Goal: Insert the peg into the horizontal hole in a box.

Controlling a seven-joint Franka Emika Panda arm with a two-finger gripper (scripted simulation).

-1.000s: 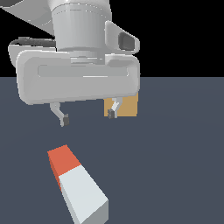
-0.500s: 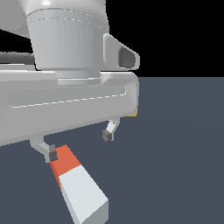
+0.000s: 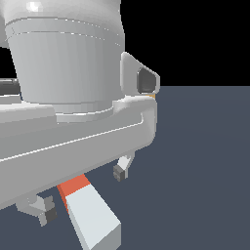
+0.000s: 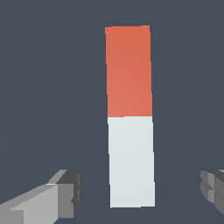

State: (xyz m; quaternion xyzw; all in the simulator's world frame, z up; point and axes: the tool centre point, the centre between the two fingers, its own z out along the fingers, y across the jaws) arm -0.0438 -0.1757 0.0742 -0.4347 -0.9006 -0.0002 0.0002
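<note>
The claw (image 4: 140,188) hangs low over the surface (image 3: 205,161) with its two fingers spread wide apart and nothing between their pads. In the wrist view one finger (image 4: 52,197) sits to one side of the peg's white end and the other finger (image 4: 214,190) to the opposite side, each clear of the bar with dark surface showing in the gaps. In the exterior view the two fingertips (image 3: 122,171) point downward, one on either side of the bar and not touching it.

The peg (image 4: 130,116) lies flat on the surface. Its long axis runs straight away from the claw in the wrist view, the white part nearest the fingers and the red-orange part at the far end. In the exterior view the peg (image 3: 90,210) lies on a slant, its white end toward the camera and toward the exterior view's right, its red-orange end passing under the arm's body.

The arm's pale grey hand and wrist fill most of the exterior view's left and upper part, facing down at the surface. A thin orange sliver (image 3: 153,96) peeks past the edge of the hand; whether it is the box cannot be told, and the hole is hidden.
</note>
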